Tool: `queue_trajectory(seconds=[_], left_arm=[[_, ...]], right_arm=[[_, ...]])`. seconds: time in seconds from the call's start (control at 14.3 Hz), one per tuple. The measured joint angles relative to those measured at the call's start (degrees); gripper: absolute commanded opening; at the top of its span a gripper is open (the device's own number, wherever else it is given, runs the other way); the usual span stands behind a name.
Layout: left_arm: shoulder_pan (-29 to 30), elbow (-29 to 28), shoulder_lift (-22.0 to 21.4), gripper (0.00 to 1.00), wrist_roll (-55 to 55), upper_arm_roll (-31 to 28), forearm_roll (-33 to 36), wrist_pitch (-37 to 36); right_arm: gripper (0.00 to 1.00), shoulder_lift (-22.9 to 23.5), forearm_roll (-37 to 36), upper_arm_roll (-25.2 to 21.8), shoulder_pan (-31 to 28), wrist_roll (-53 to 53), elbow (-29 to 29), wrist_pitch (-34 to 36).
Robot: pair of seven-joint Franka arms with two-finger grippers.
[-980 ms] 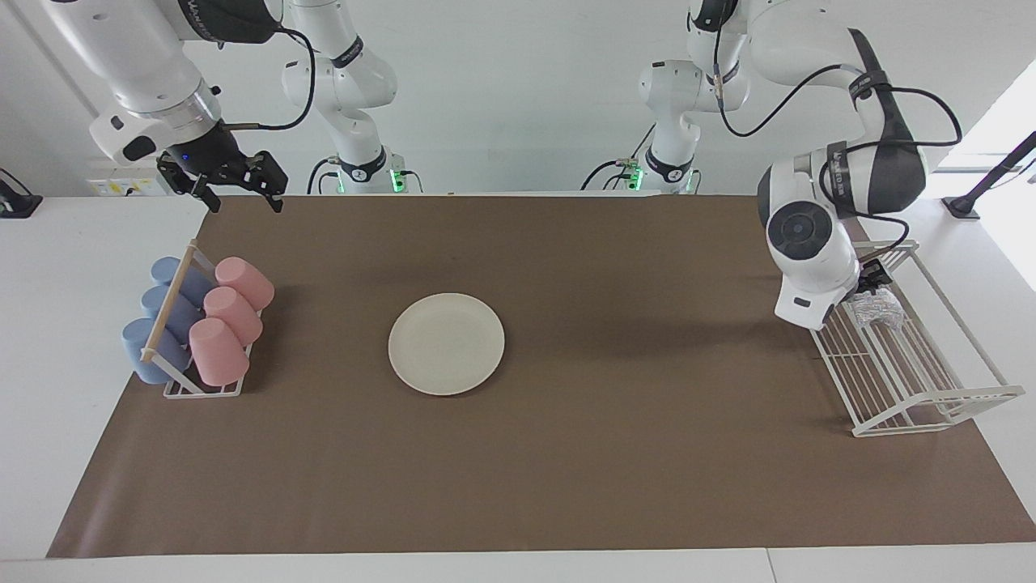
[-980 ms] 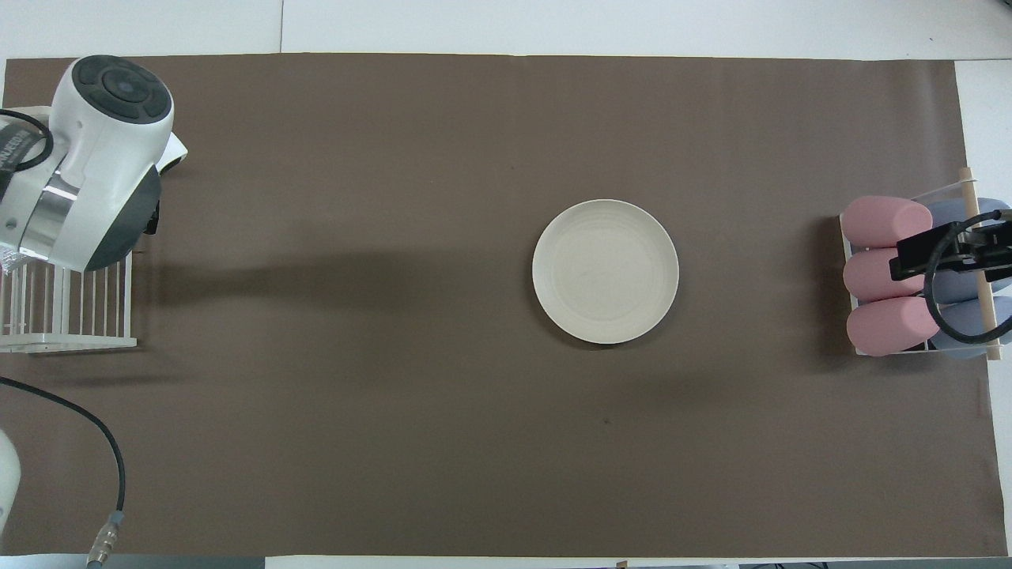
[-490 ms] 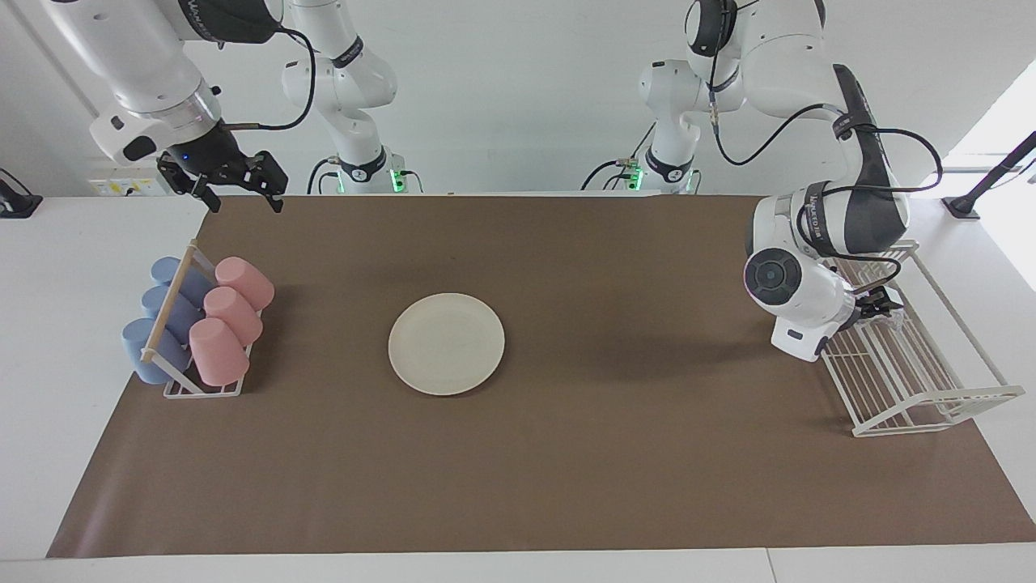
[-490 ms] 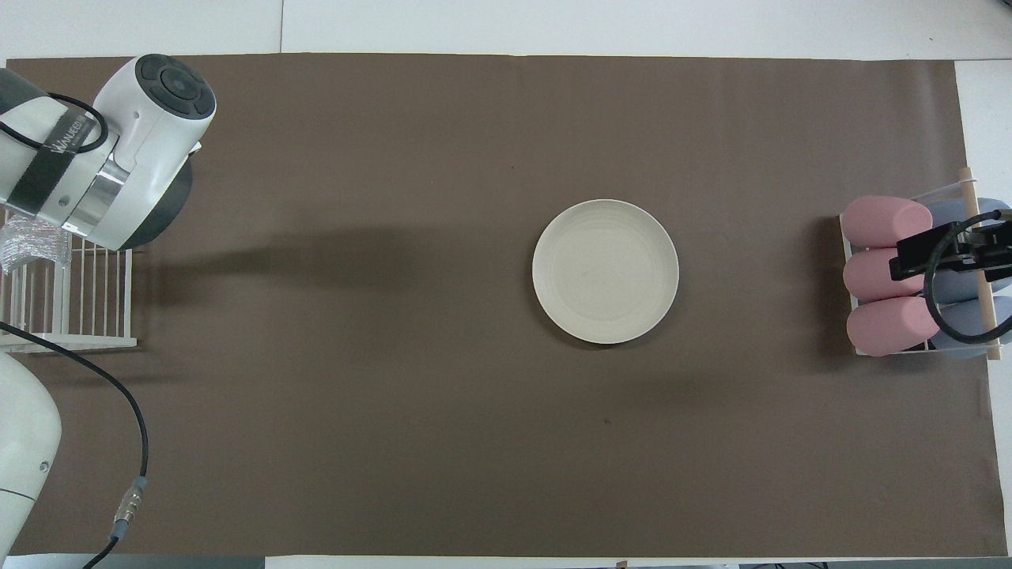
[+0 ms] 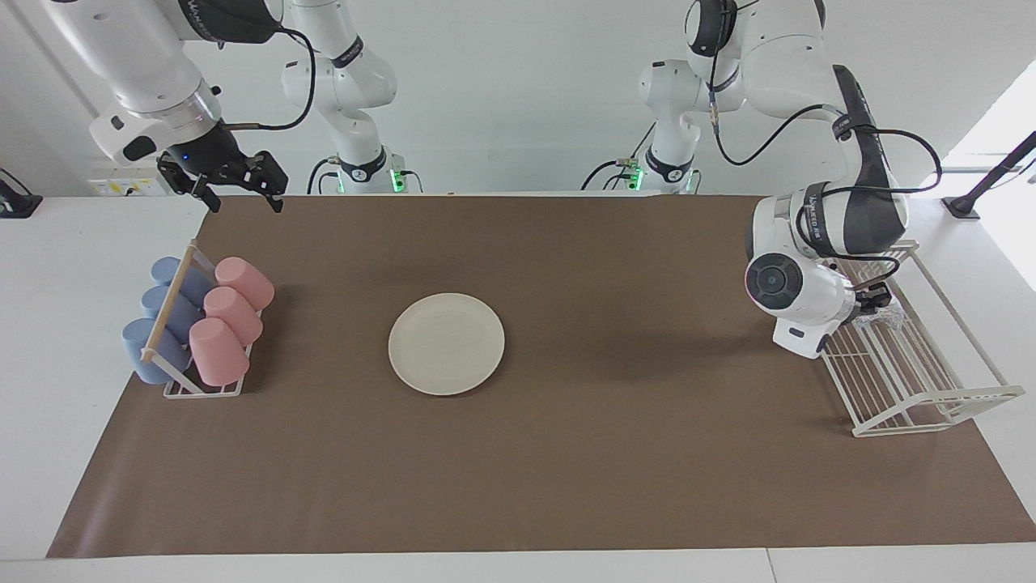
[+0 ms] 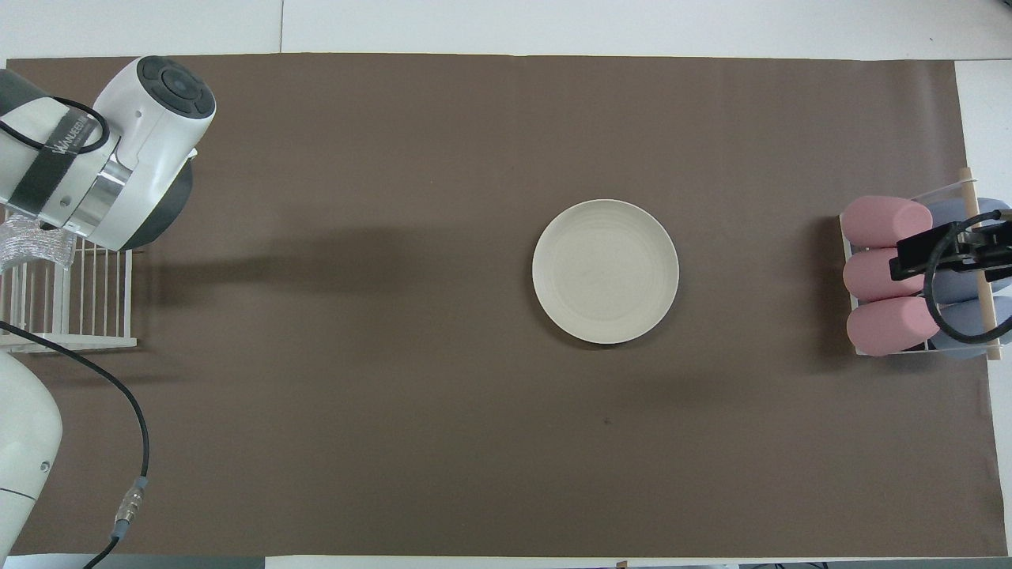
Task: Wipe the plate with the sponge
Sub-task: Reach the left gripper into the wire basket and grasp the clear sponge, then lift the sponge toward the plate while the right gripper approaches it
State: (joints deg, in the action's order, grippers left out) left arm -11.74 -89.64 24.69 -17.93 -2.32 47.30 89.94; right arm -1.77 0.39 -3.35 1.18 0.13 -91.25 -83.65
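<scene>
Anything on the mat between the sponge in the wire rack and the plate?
Nothing visible. Bare brown mat separates the white wire rack, where the left gripper is at the silvery wrinkled sponge, from the cream-white round plate.

The plate (image 5: 446, 343) lies mid-table (image 5: 615, 453). The cup rack (image 5: 180, 356) (cups (image 5: 218, 351) lying in it) sits toward the right arm's end. The wire rack (image 5: 914, 372) with the sponge (image 5: 884, 318) in it sits toward the left arm's end.

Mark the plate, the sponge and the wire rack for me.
plate (image 5: 446, 343): facing view, centre of its flat face.
sponge (image 6: 35, 246): overhead view, the wrinkly pad showing beside the left arm's wrist.
wire rack (image 5: 914, 380): facing view, the bars of its floor.
</scene>
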Motion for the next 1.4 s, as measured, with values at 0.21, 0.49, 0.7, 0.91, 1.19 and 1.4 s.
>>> queue_trajectory(seconds=[0.21,0.49,0.7,0.91,1.19,1.4], left_arm=[[0.00,0.05,-0.01,0.00,0.00,-0.04,0.07,0.00],[0.01,0.18,-0.06,0.00,0.00,-0.05,0.04,0.01],[0.04,2.56,-1.35,0.00,-0.04,-0.59,-7.55,-0.05],[0.09,7.68,-4.26,0.00,0.05,-1.16,-21.18,-5.95],[0.40,14.00,-6.43,0.00,-0.74,-1.51,-41.53,-13.17],[5.19,14.59,-11.24,0.00,-2.88,-1.73,-59.56,-14.35]], right_arm=[[1.00,0.00,0.00,0.00,0.00,0.00,0.00,0.00],[1.00,0.00,0.00,0.00,0.00,0.00,0.00,0.00],[1.00,0.00,0.00,0.00,0.00,0.00,0.00,0.00],[1.00,0.00,0.00,0.00,0.00,0.00,0.00,0.00],[1.00,-0.08,0.02,0.13,0.01,1.17,0.01,0.00],[1.00,-0.35,0.07,2.17,0.13,7.72,0.07,0.00]])
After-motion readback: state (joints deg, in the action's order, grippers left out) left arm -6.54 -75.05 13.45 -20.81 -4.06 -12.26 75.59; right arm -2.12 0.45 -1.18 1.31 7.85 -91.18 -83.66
